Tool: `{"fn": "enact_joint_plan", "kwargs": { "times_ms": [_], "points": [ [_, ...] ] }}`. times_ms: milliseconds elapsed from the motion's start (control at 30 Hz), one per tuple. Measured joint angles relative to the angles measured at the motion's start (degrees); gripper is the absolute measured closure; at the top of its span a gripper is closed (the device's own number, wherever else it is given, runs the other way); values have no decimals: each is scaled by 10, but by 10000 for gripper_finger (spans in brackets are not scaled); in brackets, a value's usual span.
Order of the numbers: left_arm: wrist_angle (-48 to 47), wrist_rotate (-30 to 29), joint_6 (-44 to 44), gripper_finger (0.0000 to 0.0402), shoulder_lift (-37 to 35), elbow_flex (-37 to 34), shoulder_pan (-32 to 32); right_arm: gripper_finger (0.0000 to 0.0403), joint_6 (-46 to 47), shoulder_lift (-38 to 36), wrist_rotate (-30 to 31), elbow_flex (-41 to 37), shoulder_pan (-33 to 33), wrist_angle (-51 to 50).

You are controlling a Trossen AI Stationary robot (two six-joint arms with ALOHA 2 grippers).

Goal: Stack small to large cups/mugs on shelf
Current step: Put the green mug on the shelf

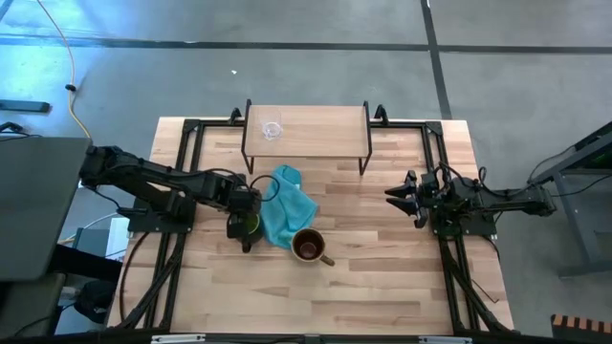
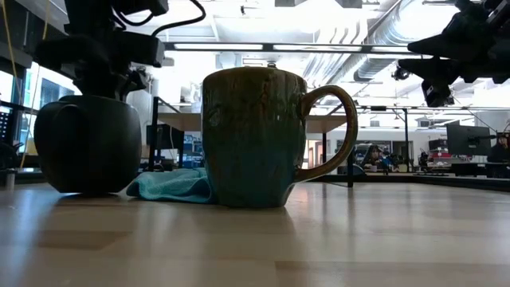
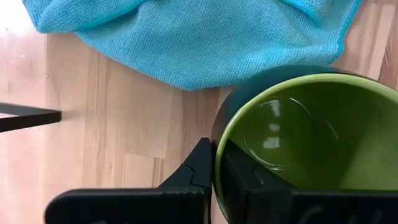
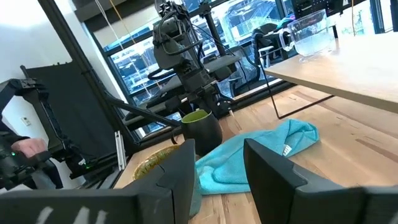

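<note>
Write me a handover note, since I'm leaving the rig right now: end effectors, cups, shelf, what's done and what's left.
Left end effector: shut on the dark mug, one finger inside the green rim, one outside; the mug sits on the table beside the teal cloth.
Right end effector: open, hanging idle above the table's right side, holding nothing.
Glass cup: already on the shelf, towards its left end.
Olive-tan mug: upright on the table by the cloth.
Done: only the glass cup is placed.
Left: bring the dark mug to the shelf, then the olive-tan mug.
</note>
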Motion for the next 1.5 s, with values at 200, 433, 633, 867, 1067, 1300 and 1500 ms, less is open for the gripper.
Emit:
{"fn": "enact_joint_plan", "kwargs": {
  "times_ms": [200, 433, 633, 867, 1067, 1300, 1500],
  "points": [
    [5, 0, -5, 398, -1, -1, 0, 275, 9, 0, 0, 0, 0, 0],
    [7, 19, -9, 348, 0, 14, 0, 275, 10, 0, 0, 0, 0, 0],
    [6, 22, -10, 308, 0, 22, 0, 275, 10, 0, 0, 0, 0, 0],
    [1, 40, -25, 295, 0, 22, 0, 275, 9, 0, 0, 0, 0, 0],
    [0, 46, -38, 294, 0, 22, 0, 275, 8, 0, -1, 0, 0, 0],
    [-21, 47, -45, 293, -3, 24, 0, 275, 7, 0, -1, 0, 0, 0],
    [-53, 37, -47, 293, -14, 71, 0, 275, 0, 0, 0, 0, 0, -1]
  ]
}}
